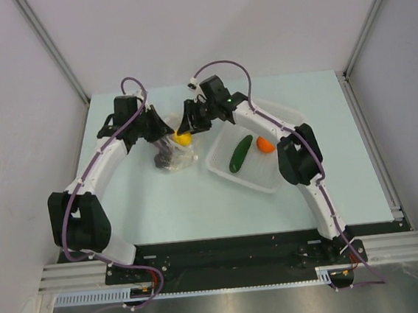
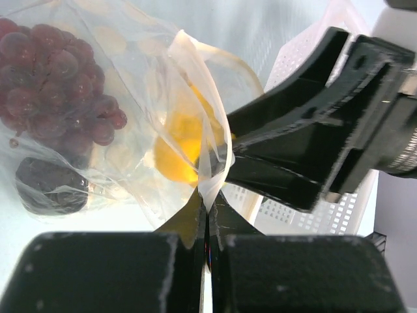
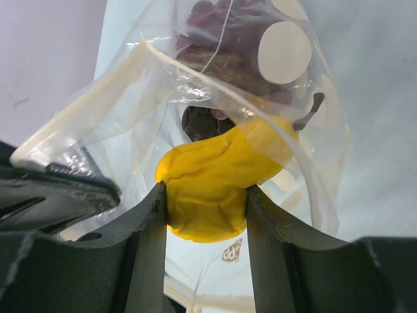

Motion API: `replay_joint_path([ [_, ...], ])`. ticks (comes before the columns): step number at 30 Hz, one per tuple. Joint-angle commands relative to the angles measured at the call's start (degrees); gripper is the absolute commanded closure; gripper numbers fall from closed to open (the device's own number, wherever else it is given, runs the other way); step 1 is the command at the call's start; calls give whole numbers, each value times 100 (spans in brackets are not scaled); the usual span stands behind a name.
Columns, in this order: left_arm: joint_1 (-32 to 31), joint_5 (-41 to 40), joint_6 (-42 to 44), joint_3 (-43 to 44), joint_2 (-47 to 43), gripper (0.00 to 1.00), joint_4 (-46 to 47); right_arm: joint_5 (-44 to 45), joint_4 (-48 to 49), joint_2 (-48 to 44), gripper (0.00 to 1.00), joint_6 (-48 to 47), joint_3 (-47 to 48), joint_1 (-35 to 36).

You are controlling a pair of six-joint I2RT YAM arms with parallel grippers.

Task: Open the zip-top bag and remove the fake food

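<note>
On the pale table the zip-top bag is laid centrally. Its edge is pinched flat by the left gripper; the yellow pear is clamped at its mouth by the right gripper.

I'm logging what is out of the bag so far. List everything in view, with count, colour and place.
zip-top bag: one, clear, mid-table, mouth open
yellow fruit: one, yellow, at the bag's mouth
grape bunch: one, dark red-purple, inside the bag
small round fruit: one, dark, inside the bag beside the grape bunch
basket: one, white, perforated, right of the bag
cucumber: one, green, in the basket
orange ball: one, orange, in the basket beside the cucumber
table: one, pale blue-green
left gripper: one, black, shut on the bag's rim
right gripper: one, black, shut on the yellow fruit
</note>
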Motion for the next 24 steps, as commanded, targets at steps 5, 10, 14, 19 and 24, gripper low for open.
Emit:
replay_joint_path([
  [5,84,-59,115,-79,-245,100,47,76,-299,-1427,81,-316,-518,-430],
  [10,110,-33,123,-18,-209,100,47,49,-378,-2175,81,-403,-1451,-781],
  [14,110,-24,132,61,-200,100,21,330,-369,-2668,80,-562,-2234,-1282],
  [19,110,20,124,61,-236,100,12,804,-580,-2564,78,-746,-2429,-1801],
  [24,110,91,62,87,-209,100,30,848,-651,-1862,67,-694,-2148,-2048],
])
